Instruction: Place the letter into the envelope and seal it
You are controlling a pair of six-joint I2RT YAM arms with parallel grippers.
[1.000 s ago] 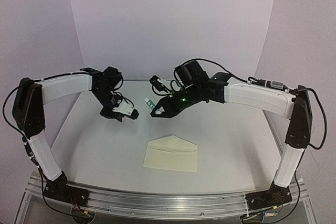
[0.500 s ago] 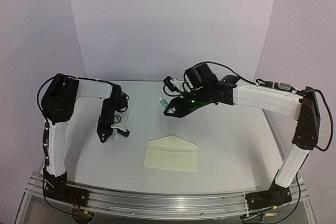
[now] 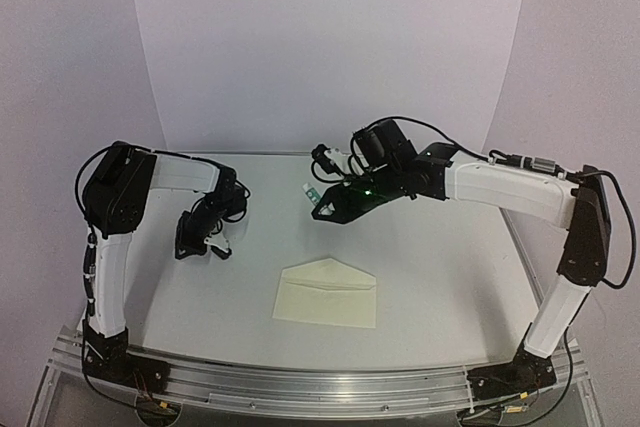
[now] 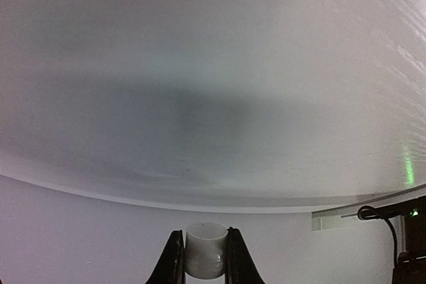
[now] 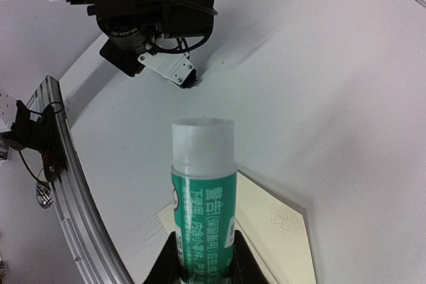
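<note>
The cream envelope (image 3: 326, 295) lies flat at the table's front centre, its triangular flap pointing to the far side; the right wrist view shows it below the stick as envelope (image 5: 283, 227). The letter is out of view. My right gripper (image 3: 318, 199) hangs above the table behind the envelope, shut on a green glue stick (image 5: 203, 184) whose white end points out. My left gripper (image 3: 205, 243) is low at the left, well away from the envelope, shut on a small white cap (image 4: 205, 247).
The table's metal front rail (image 3: 300, 382) runs along the near edge. A curved white backdrop (image 3: 330, 47) closes the far side. In the right wrist view, the left arm's black wrist (image 5: 153, 11) sits beyond the glue stick.
The left arm has folded back to the left and dropped toward the table with the cap. The right gripper shifted slightly right with the glue stick, then stayed put.
</note>
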